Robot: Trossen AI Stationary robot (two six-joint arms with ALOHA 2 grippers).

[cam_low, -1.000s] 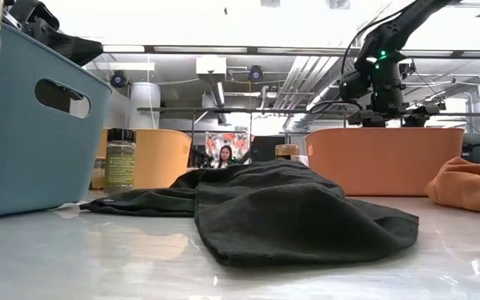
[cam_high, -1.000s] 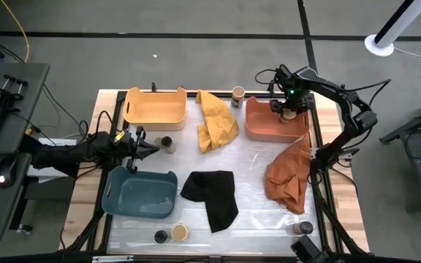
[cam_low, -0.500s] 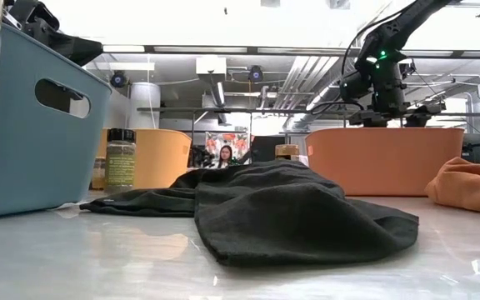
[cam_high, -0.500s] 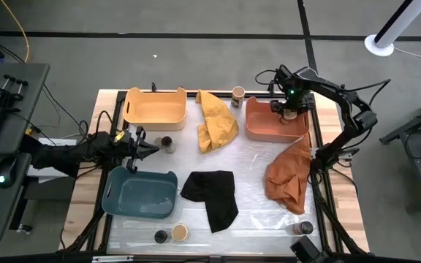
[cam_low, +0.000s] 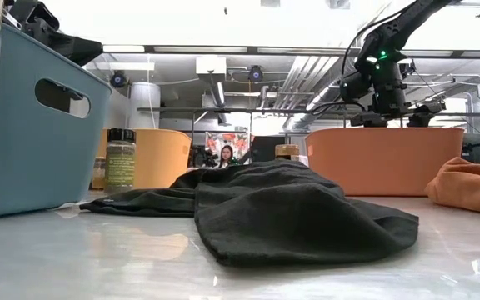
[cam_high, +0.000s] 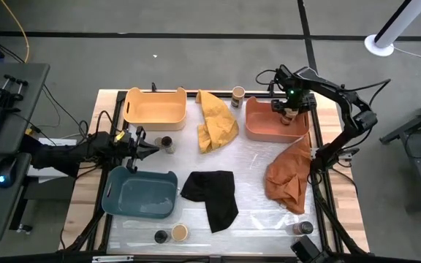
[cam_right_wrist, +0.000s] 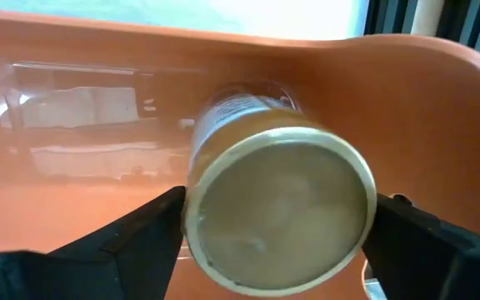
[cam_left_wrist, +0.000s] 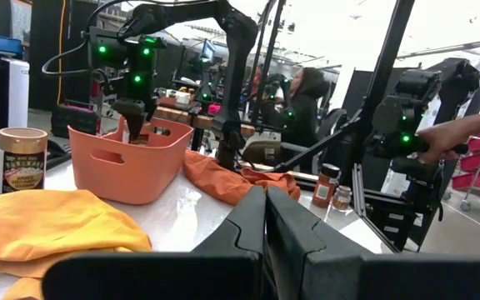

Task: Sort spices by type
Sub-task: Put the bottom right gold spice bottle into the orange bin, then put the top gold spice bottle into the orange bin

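Note:
My right gripper [cam_high: 289, 111] hangs over the coral tray [cam_high: 265, 130] at the table's far right and is shut on a tan-lidded spice jar [cam_right_wrist: 277, 212]. My left gripper [cam_high: 146, 148] waits shut at the table's left, beside a dark-lidded jar [cam_high: 167, 142] standing on the table. Another tan-lidded jar [cam_high: 237, 93] stands at the far edge. A dark-lidded jar [cam_high: 161, 236] and a tan-lidded one [cam_high: 179, 232] stand at the near edge. One more dark-lidded jar [cam_high: 303, 229] stands at the near right corner. My right gripper has the jar between its two fingers [cam_right_wrist: 140, 229], one on each side just below the tan lid's rim [cam_right_wrist: 223, 267]. The fingers come from above, pointing down into the coral tray. The jar stands roughly upright; whether its base rests on the tray floor is hidden.
A yellow tray [cam_high: 154, 108] sits at far left and a blue tray [cam_high: 140, 192] at near left. A yellow cloth [cam_high: 216, 120], a black cloth [cam_high: 212, 196] and a rust-orange cloth [cam_high: 289, 175] lie between them. A person's hand [cam_left_wrist: 465, 133] shows beyond the table's right side.

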